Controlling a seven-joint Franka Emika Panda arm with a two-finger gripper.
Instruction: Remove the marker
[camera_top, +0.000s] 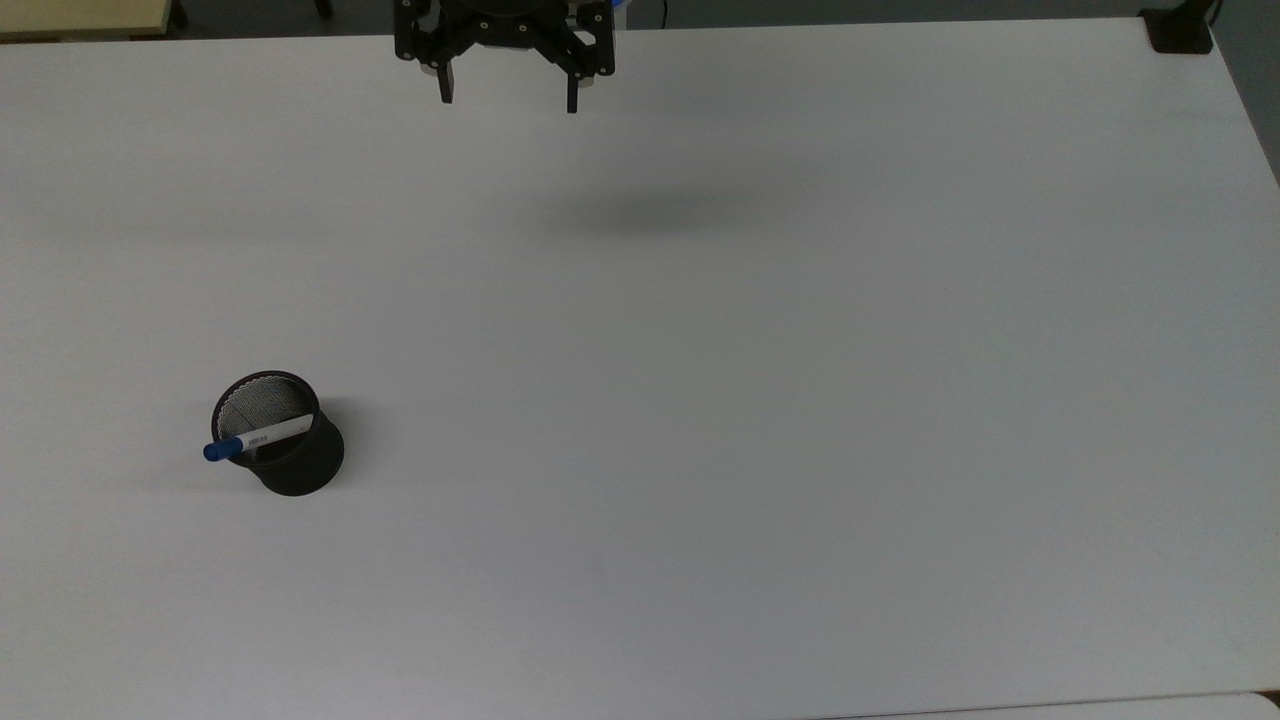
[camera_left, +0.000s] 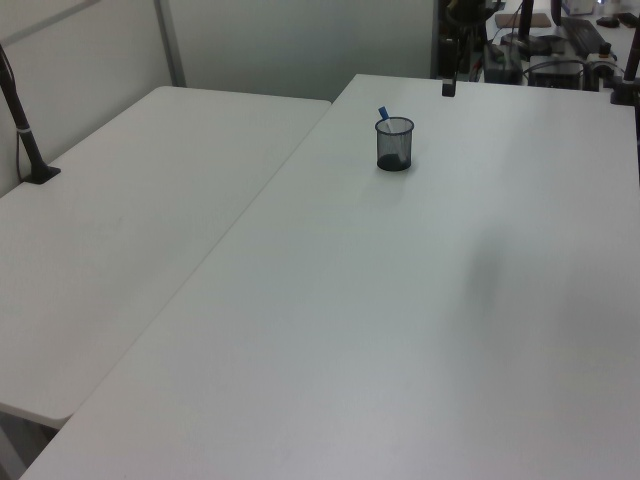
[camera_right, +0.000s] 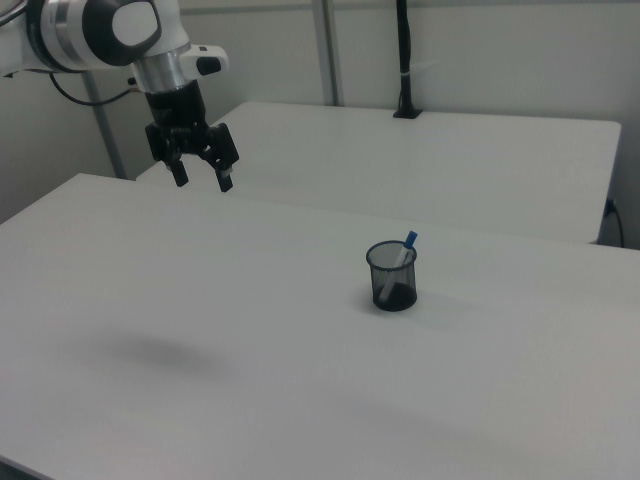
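A slim white-barrelled marker with a blue cap (camera_top: 258, 438) stands inside a black wire-mesh pen cup (camera_top: 285, 440) on a wide white table (camera_top: 700, 400). It leans against the rim with the capped end poking out over the edge. In the top view its long axis runs slantwise across the cup's mouth, cap toward the top view's left. The robot's black two-finger gripper (camera_top: 508, 98) hangs above the table's far edge, well apart from the cup, fingers spread wide and pointing down, holding nothing. From the fingers, the marker lies toward the top view's lower left; in the right view the gripper (camera_right: 201, 180) is at upper left and the marker (camera_right: 404, 255) off to its lower right (a long diagonal reach). The grasp will probably need to meet the jutting cap end.
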